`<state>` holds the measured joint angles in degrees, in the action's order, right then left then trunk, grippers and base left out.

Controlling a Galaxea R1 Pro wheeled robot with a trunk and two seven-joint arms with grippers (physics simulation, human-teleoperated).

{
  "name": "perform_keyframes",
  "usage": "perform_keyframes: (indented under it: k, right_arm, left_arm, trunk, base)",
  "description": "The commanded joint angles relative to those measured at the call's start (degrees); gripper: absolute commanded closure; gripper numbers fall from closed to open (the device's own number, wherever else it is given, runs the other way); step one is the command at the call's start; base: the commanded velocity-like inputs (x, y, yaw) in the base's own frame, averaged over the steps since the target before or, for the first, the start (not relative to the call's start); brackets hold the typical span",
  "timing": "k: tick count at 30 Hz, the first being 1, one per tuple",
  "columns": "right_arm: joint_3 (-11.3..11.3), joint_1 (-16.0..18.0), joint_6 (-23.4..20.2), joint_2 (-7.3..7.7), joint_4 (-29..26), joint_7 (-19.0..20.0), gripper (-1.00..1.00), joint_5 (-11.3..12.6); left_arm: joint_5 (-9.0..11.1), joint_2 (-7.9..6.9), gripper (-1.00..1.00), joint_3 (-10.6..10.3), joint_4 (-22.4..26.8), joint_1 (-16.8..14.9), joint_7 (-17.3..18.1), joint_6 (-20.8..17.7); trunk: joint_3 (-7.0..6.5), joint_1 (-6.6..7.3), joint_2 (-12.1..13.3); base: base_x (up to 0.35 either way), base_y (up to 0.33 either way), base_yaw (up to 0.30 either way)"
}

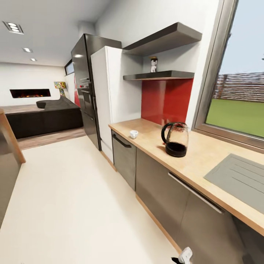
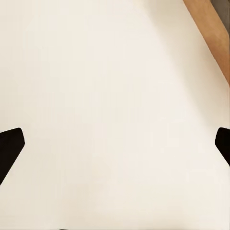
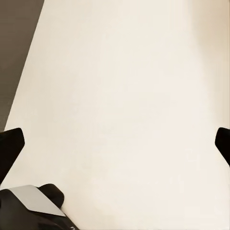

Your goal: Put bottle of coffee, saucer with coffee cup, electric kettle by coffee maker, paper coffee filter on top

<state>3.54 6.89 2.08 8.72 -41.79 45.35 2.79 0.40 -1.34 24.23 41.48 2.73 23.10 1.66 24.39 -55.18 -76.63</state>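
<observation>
Glossy dark electric kettle (image 1: 175, 139) was seen upright on the kitchen countertop (image 1: 205, 154), handle toward the coffee cup (image 1: 133, 134) | left gripper (image 2: 115, 143) and right gripper (image 3: 115, 143) were held spread over pale floor (image 1: 73, 205).

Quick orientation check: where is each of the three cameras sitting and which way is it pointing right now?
Head: up on the robot, facing along the kitchen countertop toward the electric kettle, coffee cup and shelf.
Left wrist: near the left gripper, aimed down at pale floor; jaws apart.
Right wrist: near the right gripper, same floor; jaws apart.
Both wrists share the floor.
</observation>
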Motion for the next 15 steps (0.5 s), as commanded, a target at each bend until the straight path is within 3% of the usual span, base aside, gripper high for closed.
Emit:
perform_keyframes:
  k: [1, 8, 15]
  right_arm:
    - [0.21, 0.05, 0.2, 0.07, 0.04, 0.0, -1.0, 0.28]
    - [0.2, 0.04, 0.2, 0.07, 0.06, 0.05, -1.0, 0.28]
    - [0.21, 0.04, 0.2, 0.07, 0.05, 0.09, -1.0, 0.28]
  left_arm:
    - [0.03, 0.01, -1.0, 0.11, 0.0, 0.0, 0.28, 0.1]
    - [0.03, 0.01, -1.0, 0.11, 0.0, -0.01, 0.28, 0.1]
    - [0.04, 0.0, -1.0, 0.11, 0.0, -0.01, 0.28, 0.1]
  trunk:
    - [0.05, -0.04, -0.03]
    - [0.05, -0.04, -0.03]
    - [0.05, -0.04, -0.03]
  base:
    - [0.282, 0.209, 0.27]
    - [0.282, 0.212, 0.253]
    - [0.282, 0.224, 0.066]
